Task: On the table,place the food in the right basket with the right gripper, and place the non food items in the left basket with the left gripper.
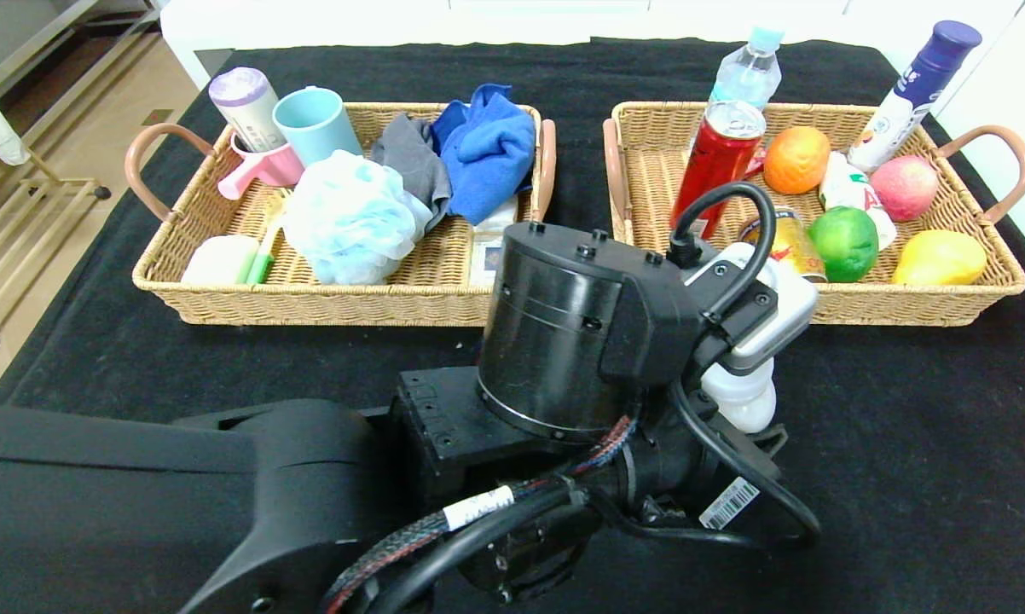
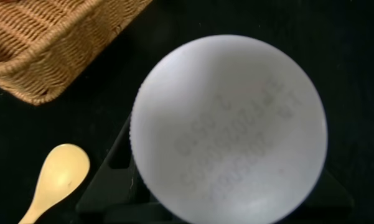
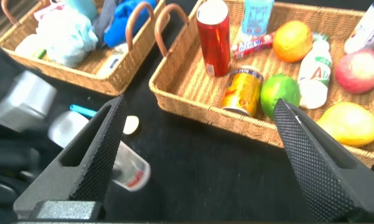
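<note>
From the head view, my left arm reaches across the middle of the black tabletop (image 1: pixel 905 426), and its wrist housing hides the left claw, so I cannot tell here how its fingers stand. A white bottle (image 1: pixel 738 396) pokes out just beyond the housing, in front of the left part of the right basket (image 1: pixel 905 303). The right basket already holds fruit, cans and bottles; the left holds cups, cloths and a sponge.

In the left wrist view, the white bottle's round end (image 2: pixel 229 127) fills the frame, close under the camera, with a pale wooden spoon (image 2: pixel 57 179) lying beside it on the cloth. I judge the bottle light, rigid and smooth, so I would grip across its body. The left claw's fingers are not clearly shown.

In the right wrist view, the right claw (image 3: pixel 199 155) hangs above the tabletop near the right basket, fingers spread wide, holding nothing.
</note>
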Motion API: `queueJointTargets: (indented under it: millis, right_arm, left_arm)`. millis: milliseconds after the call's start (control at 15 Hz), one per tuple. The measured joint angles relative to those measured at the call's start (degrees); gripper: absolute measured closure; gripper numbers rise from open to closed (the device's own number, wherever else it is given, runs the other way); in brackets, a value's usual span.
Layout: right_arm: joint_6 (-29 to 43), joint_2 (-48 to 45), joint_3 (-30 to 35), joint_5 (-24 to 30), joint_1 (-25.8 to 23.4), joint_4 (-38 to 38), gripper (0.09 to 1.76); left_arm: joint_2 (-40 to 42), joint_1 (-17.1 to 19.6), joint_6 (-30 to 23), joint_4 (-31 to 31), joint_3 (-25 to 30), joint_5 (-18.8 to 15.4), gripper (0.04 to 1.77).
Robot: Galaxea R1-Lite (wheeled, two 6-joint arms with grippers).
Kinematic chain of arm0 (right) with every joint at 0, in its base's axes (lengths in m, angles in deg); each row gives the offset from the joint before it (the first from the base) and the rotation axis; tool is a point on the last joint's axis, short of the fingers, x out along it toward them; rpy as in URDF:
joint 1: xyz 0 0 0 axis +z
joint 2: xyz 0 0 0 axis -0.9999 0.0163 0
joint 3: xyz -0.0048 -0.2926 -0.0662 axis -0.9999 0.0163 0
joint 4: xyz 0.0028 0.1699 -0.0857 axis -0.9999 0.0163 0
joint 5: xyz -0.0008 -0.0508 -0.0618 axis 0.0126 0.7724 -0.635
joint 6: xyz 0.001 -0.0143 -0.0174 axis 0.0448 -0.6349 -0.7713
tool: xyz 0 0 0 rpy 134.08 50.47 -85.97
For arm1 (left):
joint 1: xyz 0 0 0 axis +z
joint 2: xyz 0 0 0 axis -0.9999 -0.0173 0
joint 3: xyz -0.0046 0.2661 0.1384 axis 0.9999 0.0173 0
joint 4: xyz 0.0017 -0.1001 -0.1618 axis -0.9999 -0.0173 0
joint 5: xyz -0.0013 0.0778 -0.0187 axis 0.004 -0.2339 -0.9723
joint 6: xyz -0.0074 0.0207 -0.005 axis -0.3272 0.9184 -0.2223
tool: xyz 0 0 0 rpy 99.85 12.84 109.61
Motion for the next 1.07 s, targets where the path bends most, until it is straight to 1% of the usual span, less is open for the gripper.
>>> queueJointTargets:
  millis: [200, 400, 467, 600, 733, 1067]
  right_arm:
    - [-0.1, -0.6, -0.2, 0.0, -0.1, 1.2, 0.14]
    - [-0.1, -0.9, -0.2, 0.0, -0.1, 1.4, 0.14]
    - [-0.1, -0.9, -0.2, 0.0, -0.1, 1.5, 0.14]
    - [-0.1, -0.9, -0.2, 0.0, -0.1, 1.5, 0.14]
    - [-0.1, -1.0, -0.2, 0.0, -0.1, 1.4, 0.14]
    - [0.0, -1.5, -0.3, 0.1, 0.1, 1.3, 0.14]
  left_arm:
    - [-2.1, -0.1, 0.2, -0.1, -1.7, 0.1, 0.81]
    - [-2.9, -0.1, 0.2, -0.4, -2.1, 0.1, 0.81]
    - [-3.0, -0.1, 0.2, -0.3, -2.1, 0.1, 0.77]
    - [-3.5, -0.1, 0.3, -0.1, -2.3, 0.1, 0.61]
    - [-3.9, -0.2, 0.6, -0.2, -2.3, 0.3, 0.49]
    - [-2.1, -1.1, 0.7, -1.1, -1.4, 0.7, 0.31]
